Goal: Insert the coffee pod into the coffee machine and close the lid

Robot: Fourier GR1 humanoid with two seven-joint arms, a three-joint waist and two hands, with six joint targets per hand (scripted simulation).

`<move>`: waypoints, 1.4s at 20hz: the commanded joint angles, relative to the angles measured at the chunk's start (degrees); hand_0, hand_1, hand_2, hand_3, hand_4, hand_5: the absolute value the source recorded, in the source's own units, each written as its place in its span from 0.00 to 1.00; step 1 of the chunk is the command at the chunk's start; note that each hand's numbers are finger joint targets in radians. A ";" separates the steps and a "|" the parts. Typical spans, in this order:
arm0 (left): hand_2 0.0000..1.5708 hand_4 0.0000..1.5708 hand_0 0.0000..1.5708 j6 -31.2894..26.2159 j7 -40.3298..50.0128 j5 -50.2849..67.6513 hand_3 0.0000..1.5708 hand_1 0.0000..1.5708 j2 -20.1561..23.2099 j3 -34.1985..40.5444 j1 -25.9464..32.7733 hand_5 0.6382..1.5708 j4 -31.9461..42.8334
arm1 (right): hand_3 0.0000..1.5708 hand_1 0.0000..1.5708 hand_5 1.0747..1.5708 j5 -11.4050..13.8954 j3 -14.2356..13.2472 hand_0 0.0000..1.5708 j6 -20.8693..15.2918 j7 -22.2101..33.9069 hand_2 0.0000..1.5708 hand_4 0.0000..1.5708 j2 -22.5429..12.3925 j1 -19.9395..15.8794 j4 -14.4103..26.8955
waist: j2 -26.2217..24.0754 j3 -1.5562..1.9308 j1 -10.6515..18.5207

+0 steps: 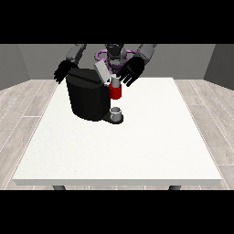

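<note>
Two robot hands hang over the far side of the white tabletop (119, 151), whose near stretch carries nothing of the task. Going back from that bare part, a small grey cup (117, 113) stands on the low base at the front of the black coffee machine (89, 98). Just above the cup is the machine's red front part (116, 92), and on top of it sits a small pale piece (114, 82) that may be the coffee pod; whether it is already seated in its slot cannot be told. Behind and above that, the grey lid (102, 71) is tilted up, so the machine is not closed.

The robot hand at the view's right (130, 71) is just beside the pale piece and the raised lid, its fingers spread and pointing downward, released, with nothing visibly between them. The robot hand at the view's left (62, 71) hangs at the machine's back corner, fingers drooping and relaxed, holding nothing; whether it touches the housing is unclear.

By my reading the pod has reached the machine's top, so the carrying looks done or nearly so. What remains is checking the pod sits right and pushing the lid down.
</note>
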 commanded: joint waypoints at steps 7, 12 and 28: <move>0.80 0.31 0.75 -2.19 0.75 -0.53 0.76 0.75 -2.31 -1.03 -0.35 1.00 -0.73 | 0.00 0.00 1.00 -3.95 -4.15 0.00 2.38 -2.09 0.00 0.33 -2.03 0.31 2.67 | -1.40 0.03 1.42; 0.81 0.33 0.75 -0.02 0.36 -1.44 0.77 0.75 -1.11 -0.07 -0.82 1.00 1.03 | 0.00 0.00 1.00 -0.78 -0.34 0.00 -0.28 -1.80 0.00 0.31 0.73 0.68 0.16 | 0.63 0.00 -0.40; 0.76 0.29 0.74 -0.46 -0.19 -2.65 0.67 0.74 -0.22 0.28 0.06 1.00 2.00 | 0.00 0.00 1.00 -1.77 -0.86 0.00 2.37 -0.37 0.00 0.27 -1.69 2.02 -0.92 | 1.29 0.00 -1.38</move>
